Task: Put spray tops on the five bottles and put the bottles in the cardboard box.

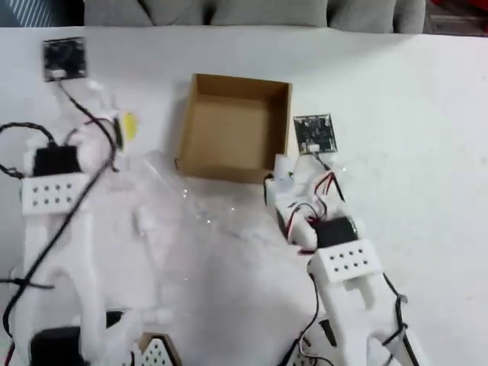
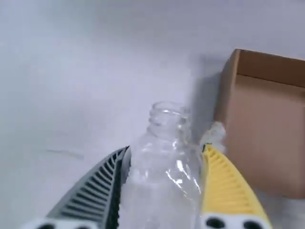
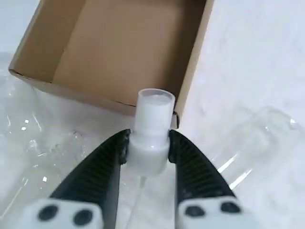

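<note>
One bottle (image 2: 164, 167) tight in left end effector (image 2: 167, 150), one spray top (image 3: 152, 125) tight in right end effector (image 3: 149, 137), one box (image 1: 227, 168)

A white worktop (image 1: 427, 99) is stretching across nearly the whole high view, lying flat and pale. In the right wrist view its surface is showing a faint marbled mottling. Beyond its far edge, grey cushioned furniture (image 1: 252, 11) is running along the back, with its seams showing as darker gaps. A dark patch with bluish stripes (image 1: 30, 11) is sitting at one far corner, and something red (image 1: 457, 6) is peeking in at the other. Soft, even light is falling on the worktop, leaving only weak, blurred shadows.
</note>
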Available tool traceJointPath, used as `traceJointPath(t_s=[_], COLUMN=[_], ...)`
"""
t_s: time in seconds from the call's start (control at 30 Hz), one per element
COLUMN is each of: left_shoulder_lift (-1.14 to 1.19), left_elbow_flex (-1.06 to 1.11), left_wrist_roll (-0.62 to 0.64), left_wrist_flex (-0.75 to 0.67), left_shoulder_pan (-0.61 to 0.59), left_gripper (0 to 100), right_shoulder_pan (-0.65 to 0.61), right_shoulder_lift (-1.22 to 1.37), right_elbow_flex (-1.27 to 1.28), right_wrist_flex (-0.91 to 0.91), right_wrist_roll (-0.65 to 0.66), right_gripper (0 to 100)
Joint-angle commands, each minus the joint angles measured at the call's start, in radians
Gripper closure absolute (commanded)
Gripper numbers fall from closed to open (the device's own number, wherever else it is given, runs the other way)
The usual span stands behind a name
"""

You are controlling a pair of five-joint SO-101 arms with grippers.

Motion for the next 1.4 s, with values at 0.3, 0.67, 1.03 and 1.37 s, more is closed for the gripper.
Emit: traceJointPath(t_s=[0.3,0.67,1.03,1.37], left_shoulder_lift=[-0.429,-0.791,-1.256,-1.403], left_elbow_flex=[0.419,0.806,1.057,1.102], left_wrist_roll=[-0.005,0.0,0.0,-0.002], left_wrist_flex=[-0.29,-0.562,-0.586,-0.497], left_shoulder_pan=[0.189,0.285,0.39,0.407], left_gripper=[91,91,91,91], right_shoulder_pan=[0.039,0.031,-0.15,-0.366], right_shoulder_lift=[-0.266,-0.453,-0.306,-0.105], right_elbow_flex=[0.002,-0.02,-0.471,-0.749], right_wrist_flex=[-0.082,-0.479,-0.43,-0.084], right_wrist_roll=[-0.006,-0.002,-0.003,-0.011], right_gripper=[98.3,98.3,98.3,98.3])
